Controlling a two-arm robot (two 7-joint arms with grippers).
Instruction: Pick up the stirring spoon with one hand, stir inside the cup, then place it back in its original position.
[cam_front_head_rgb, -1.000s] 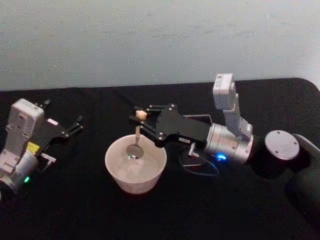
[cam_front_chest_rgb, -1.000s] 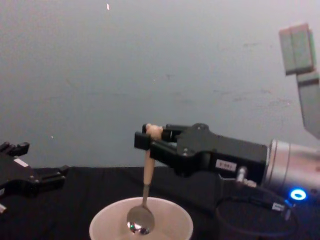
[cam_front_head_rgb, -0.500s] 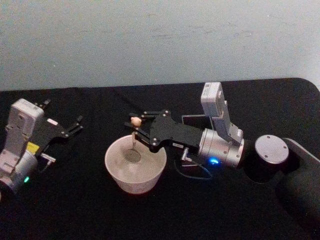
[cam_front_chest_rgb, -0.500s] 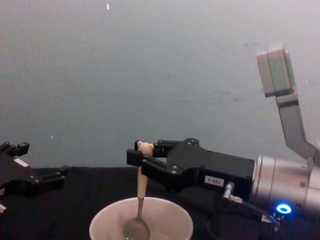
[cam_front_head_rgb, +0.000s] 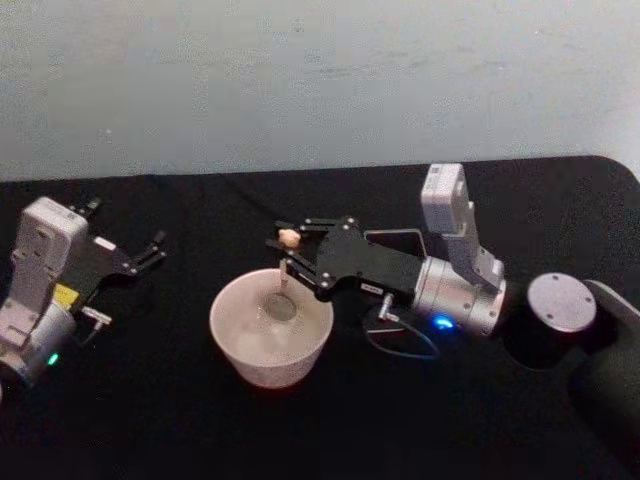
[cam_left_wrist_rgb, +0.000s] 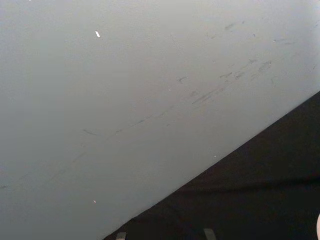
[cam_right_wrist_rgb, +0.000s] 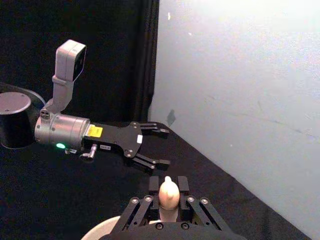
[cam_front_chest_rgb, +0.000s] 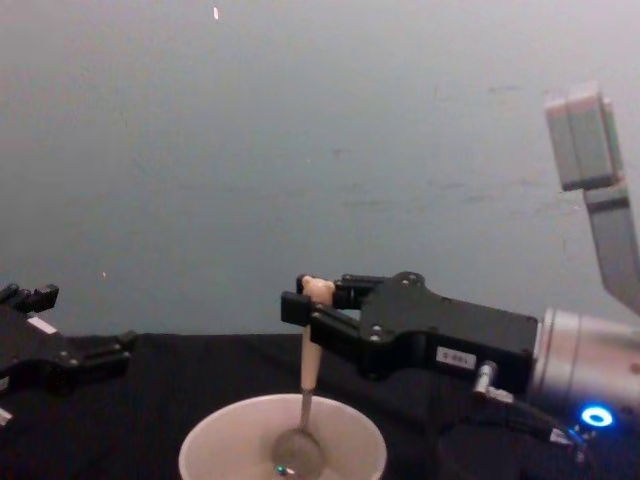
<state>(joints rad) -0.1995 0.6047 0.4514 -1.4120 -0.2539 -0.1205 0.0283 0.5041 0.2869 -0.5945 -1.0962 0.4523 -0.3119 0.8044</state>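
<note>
The cream-white cup (cam_front_head_rgb: 236, 345) stands at the table's middle. The stirring spoon (cam_front_chest_rgb: 309, 368) hangs nearly upright, its small bowl (cam_front_chest_rgb: 295, 453) down inside the cup (cam_front_chest_rgb: 205, 447). My right gripper (cam_front_head_rgb: 289, 247) reaches in from the right, just above the cup's far right rim, and is shut on the spoon's cream handle right under the bear head (cam_right_wrist_rgb: 167, 192). The same gripper (cam_front_chest_rgb: 312, 302) shows black with a white label and a blue light on its silver wrist. The dark grey holder (cam_front_head_rgb: 398, 234) is mostly hidden behind that arm. My left gripper (cam_front_head_rgb: 148, 251) rests open at the far left, apart from the cup.
A black cloth (cam_front_head_rgb: 150, 420) covers the table, with a pale wall close behind. A loose cable loop (cam_front_head_rgb: 400, 345) lies under the right wrist. The right arm's dark base (cam_front_head_rgb: 565, 305) stands at the right. The left gripper (cam_right_wrist_rgb: 150, 146) also appears beyond the bear head.
The right gripper swung left and down with the spoon, then shifted back to the right. The spoon's bowl now sits lower in the cup than a second ago. The left arm stayed still.
</note>
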